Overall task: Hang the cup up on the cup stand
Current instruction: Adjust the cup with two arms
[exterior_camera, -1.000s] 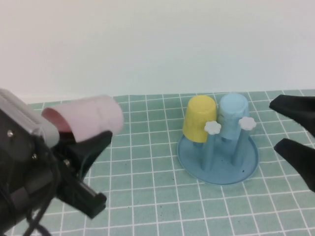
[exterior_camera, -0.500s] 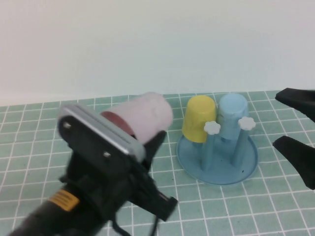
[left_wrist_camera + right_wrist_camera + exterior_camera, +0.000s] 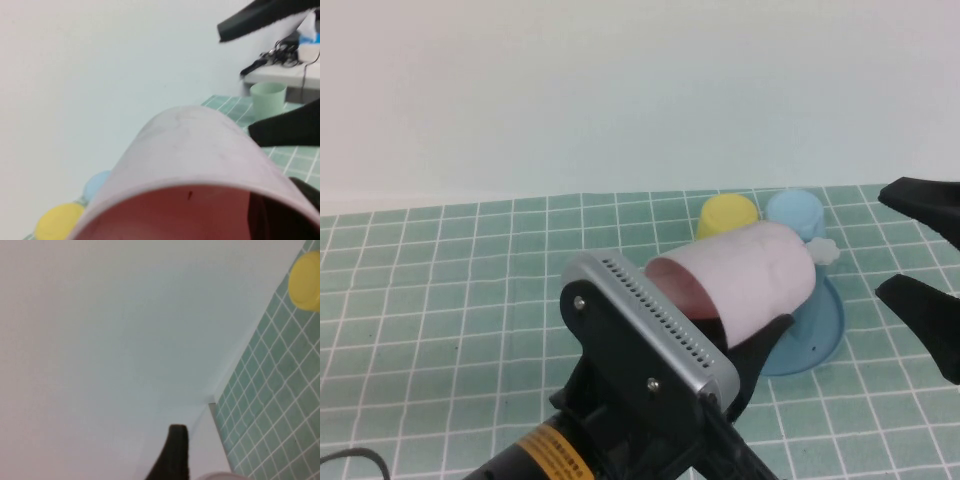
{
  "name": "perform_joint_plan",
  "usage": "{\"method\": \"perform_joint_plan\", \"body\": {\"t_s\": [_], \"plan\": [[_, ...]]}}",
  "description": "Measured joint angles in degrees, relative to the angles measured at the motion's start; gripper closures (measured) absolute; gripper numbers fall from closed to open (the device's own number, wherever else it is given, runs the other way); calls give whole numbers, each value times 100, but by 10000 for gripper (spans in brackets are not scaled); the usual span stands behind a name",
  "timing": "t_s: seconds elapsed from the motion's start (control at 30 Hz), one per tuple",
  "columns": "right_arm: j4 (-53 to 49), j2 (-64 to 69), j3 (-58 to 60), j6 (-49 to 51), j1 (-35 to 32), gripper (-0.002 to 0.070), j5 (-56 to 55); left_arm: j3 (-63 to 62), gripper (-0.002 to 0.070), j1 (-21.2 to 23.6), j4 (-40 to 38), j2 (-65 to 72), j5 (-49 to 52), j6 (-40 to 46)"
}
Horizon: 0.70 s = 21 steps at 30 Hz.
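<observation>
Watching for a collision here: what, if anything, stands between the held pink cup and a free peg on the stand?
Nothing visible. The left tool, shut on the pink cup, holds it on its side over the cup stand. The yellow cup and blue cup sit behind. The open right tool waits aside.

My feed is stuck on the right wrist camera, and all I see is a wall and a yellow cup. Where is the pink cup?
Observer: The left tool holds the pink cup lifted and lying sideways. From the high camera it covers the front of the stand.
Operator: What else is on the stand?
Observer: A blue cup sits upside down next to the yellow cup. One white knob shows bare beside the pink cup.
Operator: And my right tool?
Observer: The right tool is open and holds nothing. It is at the right edge, apart from the stand.
</observation>
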Motion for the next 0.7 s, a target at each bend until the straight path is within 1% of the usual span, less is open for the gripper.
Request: {"method": "perform_joint_plan", "body": {"t_s": [0.2,0.37,0.53,0.7], "plan": [[-324,13,0,0,0,-16,33,0,663,0,703,0,-60,-876],[-358,13,0,79,2,-16,33,0,663,0,794,0,-346,-1083],[-358,13,0,674,2,-16,-27,-16,663,0,1069,121,-745,-1657],[-574,13,0,870,2,-16,-218,-243,663,0,1353,406,-677,-1906]]}}
